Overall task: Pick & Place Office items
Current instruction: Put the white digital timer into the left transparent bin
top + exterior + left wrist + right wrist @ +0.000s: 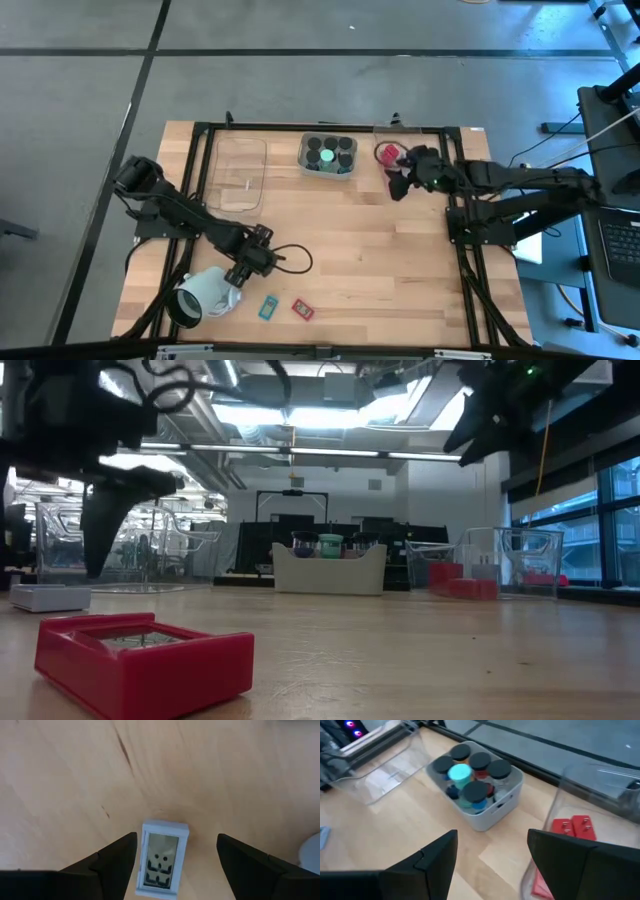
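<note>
Two dark, jointed arms mounted on black frame rails beside the wooden table (380,260). A black cable loops from the left gripper (238,283). Each gripper, including the right gripper (400,172), ends in two matte black, wedge-shaped fingers (110,865).

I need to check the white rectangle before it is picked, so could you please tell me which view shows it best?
The left wrist view: the white rectangle lies flat between the open left end effector's fingers, face up. The low view shows it edge-on; the high view hides it under the arm; the right wrist view misses it.
</note>
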Controlling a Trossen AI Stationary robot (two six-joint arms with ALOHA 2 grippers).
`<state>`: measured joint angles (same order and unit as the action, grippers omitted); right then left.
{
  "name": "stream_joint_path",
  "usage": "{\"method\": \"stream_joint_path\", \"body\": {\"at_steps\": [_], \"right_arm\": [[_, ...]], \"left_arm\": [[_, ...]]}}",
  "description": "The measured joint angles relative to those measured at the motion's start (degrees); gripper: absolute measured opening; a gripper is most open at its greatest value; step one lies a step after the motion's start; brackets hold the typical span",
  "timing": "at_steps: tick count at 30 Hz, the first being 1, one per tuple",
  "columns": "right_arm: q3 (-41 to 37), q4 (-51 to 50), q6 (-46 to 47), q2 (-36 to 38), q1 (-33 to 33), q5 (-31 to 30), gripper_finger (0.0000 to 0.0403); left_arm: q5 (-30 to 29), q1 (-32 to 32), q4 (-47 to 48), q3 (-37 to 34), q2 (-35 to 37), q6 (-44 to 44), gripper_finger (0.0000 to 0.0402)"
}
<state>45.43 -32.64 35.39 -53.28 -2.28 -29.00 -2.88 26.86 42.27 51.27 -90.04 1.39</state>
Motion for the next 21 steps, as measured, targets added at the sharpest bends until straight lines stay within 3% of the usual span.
{"method": "stream_joint_path", "body": {"at_steps": [14, 21], "right_arm": [[0.0, 1.38, 7.69, 0.0, 20.72, -10.58, 0.0245], [-0.02, 1.79, 9.72, 0.0, 28.63, -18.33, 0.0245]], "left_arm": [[-0.65, -2.32, 2.9, 0.28, -7.15, -0.79, 0.027], [-0.49, -2.21, 2.77, 0.2, -7.08, -1.22, 0.0226]]}}
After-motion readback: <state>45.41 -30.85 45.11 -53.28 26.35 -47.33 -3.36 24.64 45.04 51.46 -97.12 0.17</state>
